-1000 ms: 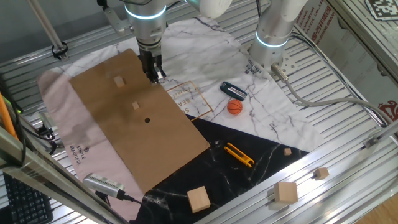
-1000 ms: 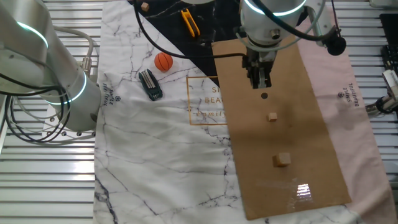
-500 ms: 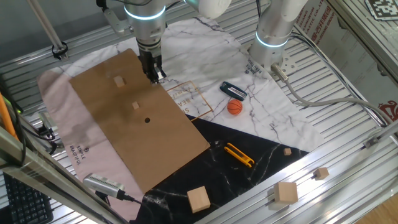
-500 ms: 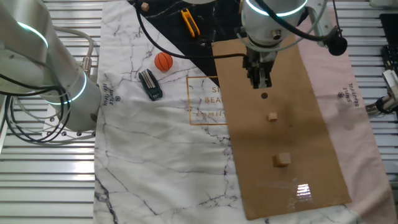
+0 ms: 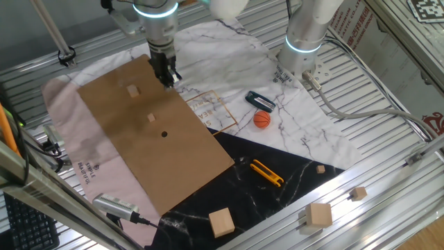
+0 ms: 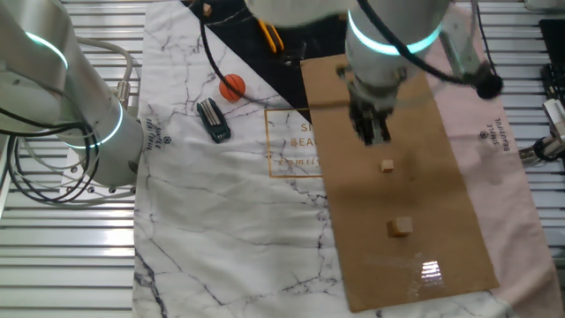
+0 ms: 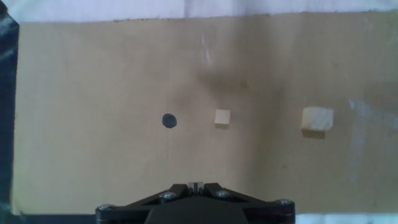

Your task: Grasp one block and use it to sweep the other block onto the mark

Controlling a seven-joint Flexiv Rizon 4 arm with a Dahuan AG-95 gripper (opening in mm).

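- Hand view shows you the layout best: the mark, the nearer block and the farther block lie in one row on the brown cardboard, the nearer block between the other two and well clear of both.
- The claw hangs above the cardboard's edge, holding nothing; its fingers are closed together, as you can tell from the hand view.
- Both blocks look like plain wood, so expect them to be stiff, very light and easy to flick away; nothing fragile here.
- Take the farther block as your pusher: grip two opposite flat faces, low and square, so it does not twist out.
- Judged from its smallness, the nearer block will skid readily on smooth cardboard, so push through its middle, slowly, straight toward the mark.
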